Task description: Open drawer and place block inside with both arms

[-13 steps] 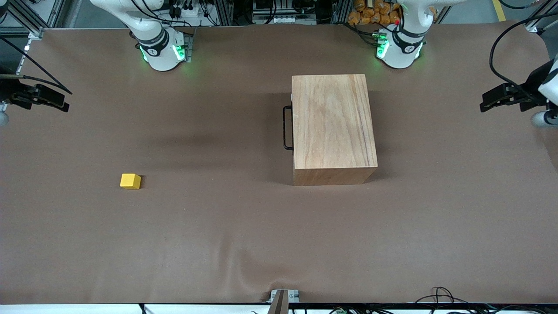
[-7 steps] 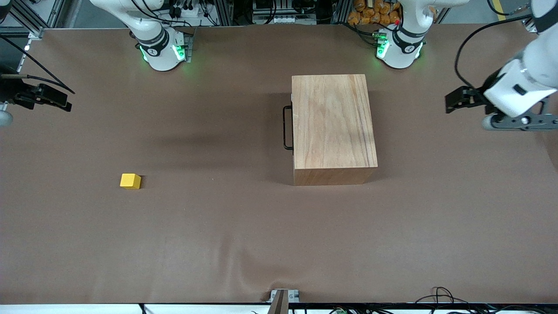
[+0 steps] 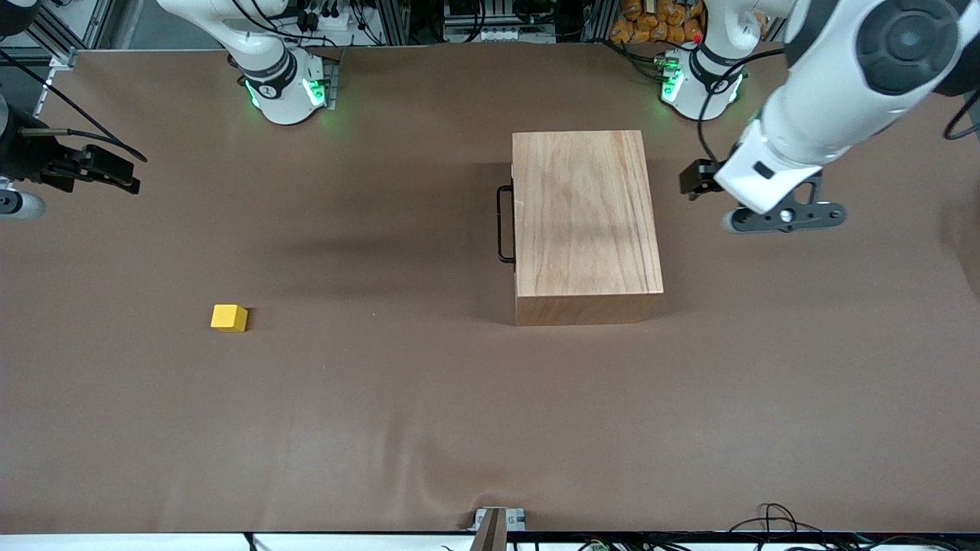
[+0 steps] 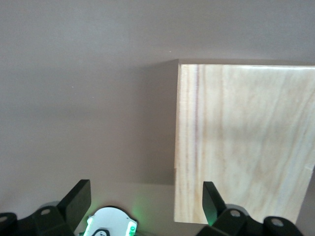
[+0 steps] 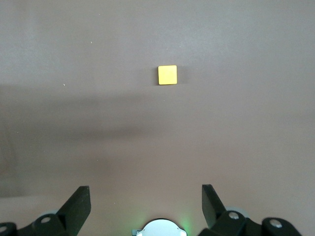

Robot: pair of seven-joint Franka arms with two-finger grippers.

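The wooden box [image 3: 586, 226] stands mid-table with its drawer shut; the black wire handle [image 3: 503, 223] faces the right arm's end. The yellow block [image 3: 229, 317] lies on the table toward the right arm's end, nearer the front camera than the box. My left gripper [image 3: 695, 180] hangs open and empty over the table beside the box's closed end. Its wrist view shows the gripper [image 4: 145, 204] and the box top [image 4: 241, 142]. My right gripper [image 3: 115, 172] hangs open and empty over the table's edge at the right arm's end. Its wrist view shows the gripper [image 5: 145, 204] and the block [image 5: 167, 74].
The brown mat [image 3: 383, 398] covers the table, with wrinkles near the front edge. The two green-lit arm bases [image 3: 285, 88] [image 3: 700, 80] stand along the back. A small bracket [image 3: 498, 520] sits at the front edge.
The left arm has swung in from the table's end toward the box. The right gripper has shifted slightly inward. Box and block have not moved.
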